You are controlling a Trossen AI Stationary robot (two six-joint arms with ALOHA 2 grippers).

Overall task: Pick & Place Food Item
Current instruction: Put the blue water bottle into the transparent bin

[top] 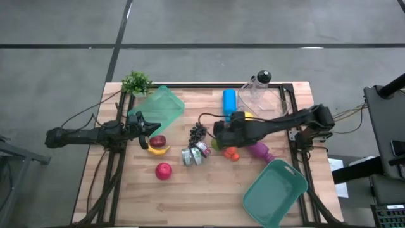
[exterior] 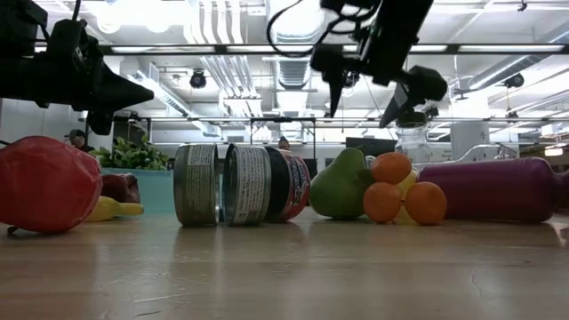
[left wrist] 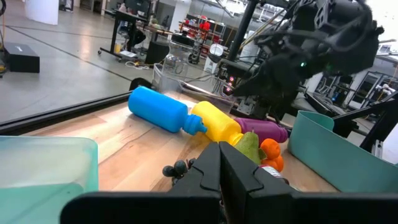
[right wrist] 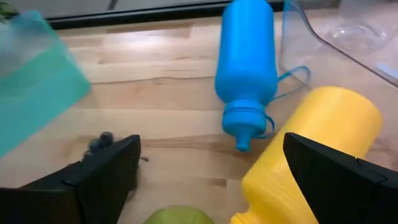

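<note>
My right gripper (top: 218,134) hangs open above the table's middle, clear of the green pear (top: 215,145) and the yellow bottle (right wrist: 311,143) under it; its fingers (right wrist: 106,171) stand wide apart. In the low view the right gripper (exterior: 366,100) is well above the pear (exterior: 338,187) and the oranges (exterior: 396,191). My left gripper (top: 154,128) is shut and hovers over the dark red fruit (top: 157,140) and the banana (top: 158,150). A red apple (top: 163,170) lies on the wood nearer the front. Dark grapes (top: 198,132) lie beside the cans (top: 195,154).
A blue bottle (top: 229,100) and a clear pitcher (top: 259,95) lie at the far edge, a purple bottle (top: 261,151) right of the oranges. One teal tub (top: 161,107) sits far left by a plant (top: 136,82), another (top: 275,193) at the near right corner.
</note>
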